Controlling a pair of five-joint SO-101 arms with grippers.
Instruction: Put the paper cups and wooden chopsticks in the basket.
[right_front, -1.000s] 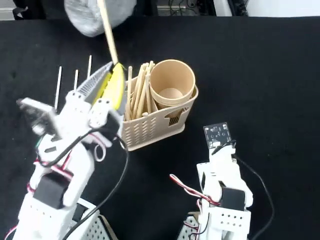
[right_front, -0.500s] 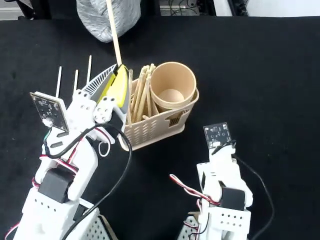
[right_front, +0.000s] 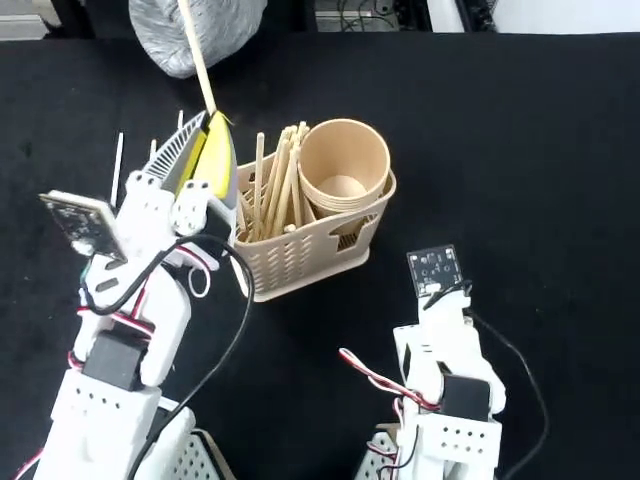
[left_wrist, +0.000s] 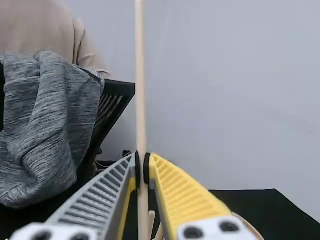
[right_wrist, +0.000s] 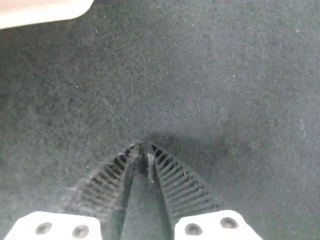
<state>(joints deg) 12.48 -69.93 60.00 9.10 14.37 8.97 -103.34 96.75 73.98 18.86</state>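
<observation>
Wooden chopstick (left_wrist: 139, 75), pale, thin, straight, pinched by left gripper (left_wrist: 141, 159), right gripper (right_wrist: 145, 148) pressed together

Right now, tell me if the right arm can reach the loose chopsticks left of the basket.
Probably not. The right pincer rests shut over bare mat, and the basket and left arm stand between it and the chopsticks.

a grey garment (right_front: 235, 22) hangs over a black mesh chair (left_wrist: 112, 106) beyond the black table (right_front: 520, 150).
</observation>
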